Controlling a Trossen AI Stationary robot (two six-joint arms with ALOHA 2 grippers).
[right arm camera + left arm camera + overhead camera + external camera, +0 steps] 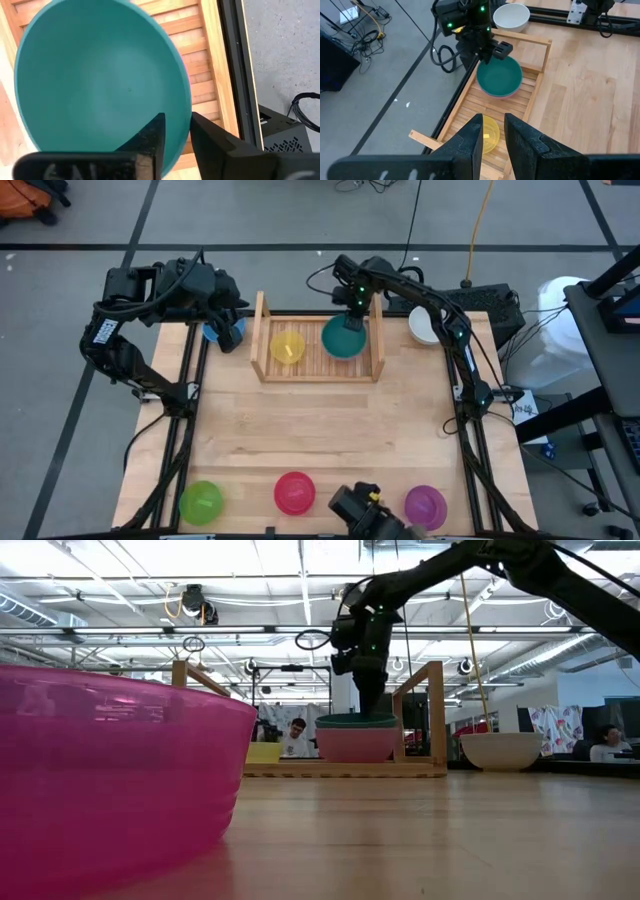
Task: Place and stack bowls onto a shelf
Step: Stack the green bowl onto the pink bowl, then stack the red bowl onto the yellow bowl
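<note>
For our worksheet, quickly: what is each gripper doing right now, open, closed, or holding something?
Left gripper: open, empty, beside the shelf.
Right gripper: open astride the teal bowl's rim, not gripping it.

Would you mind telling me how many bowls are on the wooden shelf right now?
3: a yellow bowl on the shelf's left half, and a teal bowl nested in a pink bowl on the right half. Any others beneath are hidden.
</note>
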